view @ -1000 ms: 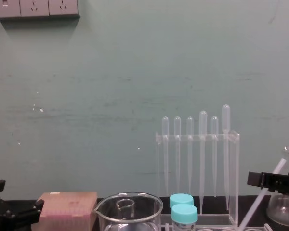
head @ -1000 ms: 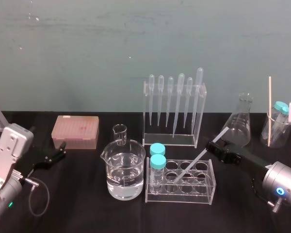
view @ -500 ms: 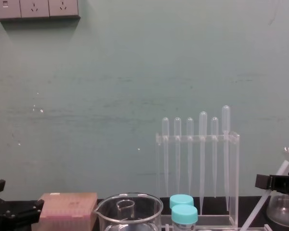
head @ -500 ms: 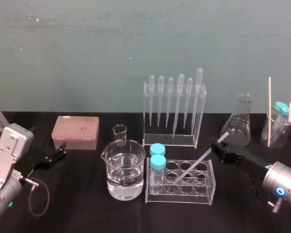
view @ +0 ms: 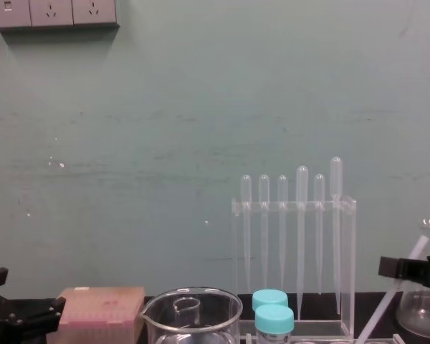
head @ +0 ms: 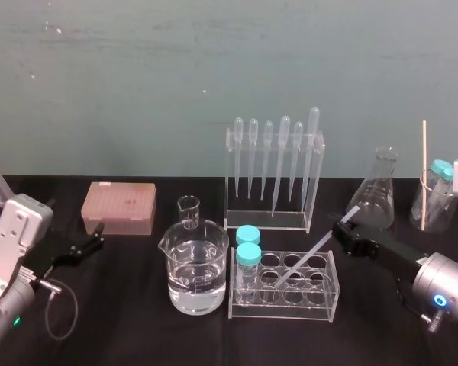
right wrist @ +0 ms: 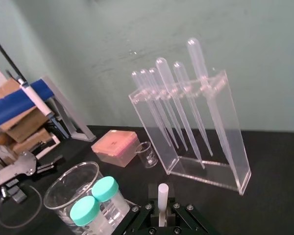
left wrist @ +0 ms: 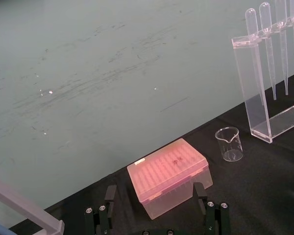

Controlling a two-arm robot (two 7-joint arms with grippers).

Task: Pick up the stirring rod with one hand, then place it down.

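Beaker (head: 200,242) left of tube rack (head: 320,296)

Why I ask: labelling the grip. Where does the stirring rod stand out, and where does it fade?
Head view: stirring rod pale on black table, fading inside the clear tube rack. Right wrist view: its white end contrasts with the right pincer. Chest view: faint against wall.
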